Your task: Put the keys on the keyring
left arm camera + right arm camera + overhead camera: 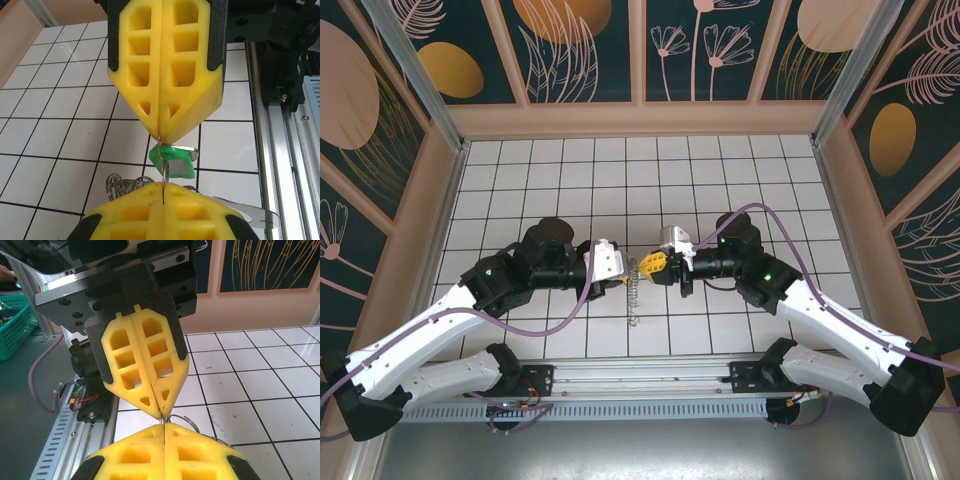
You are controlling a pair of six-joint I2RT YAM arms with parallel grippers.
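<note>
closest to the lens, the left gripper [163, 187] sits at the bottom edge of the left wrist view with its 2 yellow fingers pressed flat together. tip to tip with it, pointing down from the top of that frame, the right gripper [161, 135] is closed just as tight. a thin wire loop [164, 176] runs from 1 seam to the other, so i read both as pinching the same wire, which i take to be the ring end of the keyring [117, 184]; its grey chain part bunches at the lower left, and in the top view it dangles below the meeting tips at frame centre, over the white tiled table [720, 170]. the green key [173, 162] hangs between the 2 tips, just right of the wire, and the wire seems to pass through the hole in its head. so i judge this 1 key is on the ring, or very nearly. a flat silver blade [255, 216] pokes out at the lower right; i cannot tell if it is a 2nd key or whether it is threaded. what looks left: seat the green key fully, deal with any other key, then let go
</note>
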